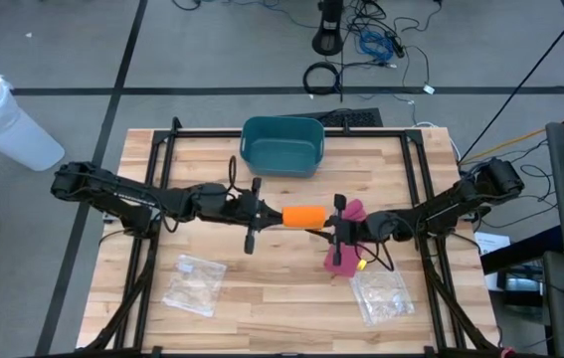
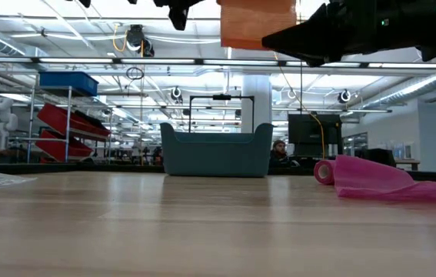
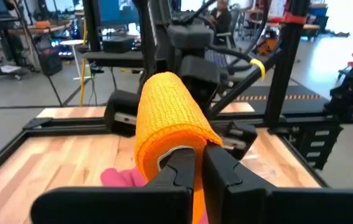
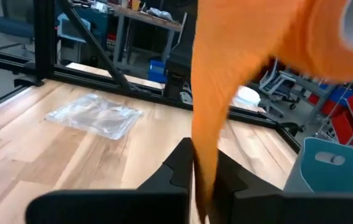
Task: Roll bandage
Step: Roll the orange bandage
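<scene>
An orange bandage roll [image 1: 304, 216] hangs in the air over the middle of the table, between my two grippers. My left gripper [image 1: 265, 215] is shut on the roll's left end and points level toward the table's right. My right gripper [image 1: 333, 225] is at the roll's right end, shut on the loose orange strip [image 4: 208, 112] that comes off the roll [image 4: 344, 31]. Below the right gripper a pink bandage [image 2: 371, 178], partly unrolled, lies flat on the table, with its rolled end [image 2: 324, 171] toward the teal bin. My left gripper pinches the rim of the roll's near end [image 3: 175, 153], beside the pale core, between its two fingers. The fingers come level from the table's left, along the roll. The roll sticks out level beyond them, lifted clear of the table. My right gripper pinches the loose orange strip [image 4: 201, 163] between its two fingers, coming level from the table's right. The strip runs straight from the roll into the fingers, clear of the table. How many layers it holds I cannot tell.
A teal bin [image 1: 282, 144] stands at the far middle of the table. Two clear plastic bags lie near the front edge, one at the left [image 1: 194, 283] and one at the right [image 1: 381, 293]. A black frame [image 1: 162, 149] runs round the tabletop.
</scene>
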